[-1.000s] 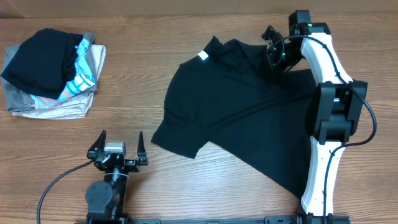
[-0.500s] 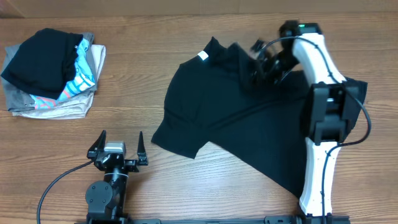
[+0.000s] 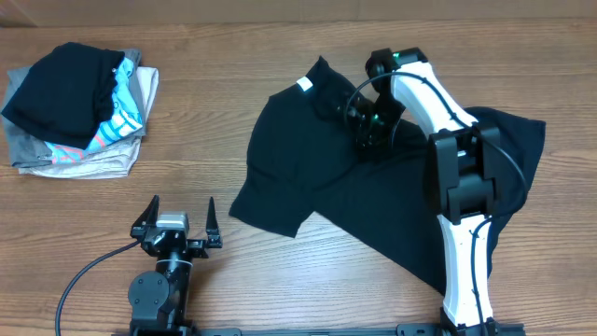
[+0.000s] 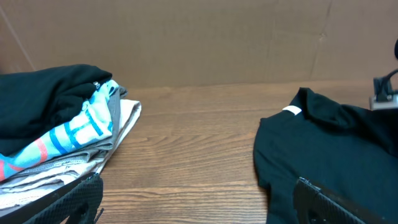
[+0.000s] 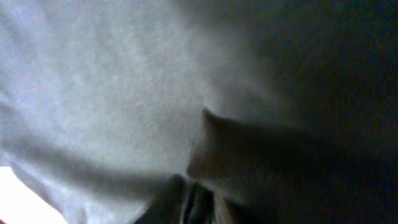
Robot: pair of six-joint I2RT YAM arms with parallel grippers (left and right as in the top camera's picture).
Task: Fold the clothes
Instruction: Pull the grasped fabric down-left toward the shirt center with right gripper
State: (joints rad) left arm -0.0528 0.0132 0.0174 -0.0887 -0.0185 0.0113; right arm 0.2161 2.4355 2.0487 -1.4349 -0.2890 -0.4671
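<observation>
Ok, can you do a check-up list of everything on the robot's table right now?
Surface: brown wooden table with visible grain; no spills seen.
Job's things: large black soft T-shirt spread out and rumpled, not folded yet; small white neck label showing.
Clutter: pile of folded garments, black, grey and turquoise-patterned, at the far left, apart from the shirt.
Grippers: left gripper has its fingers open, empty, off the shirt. Right gripper is down on the shirt near the collar; open or shut cannot be told.
Cables: black cable trailing from the left gripper.
Surroundings: plain brown wall behind the table.
</observation>
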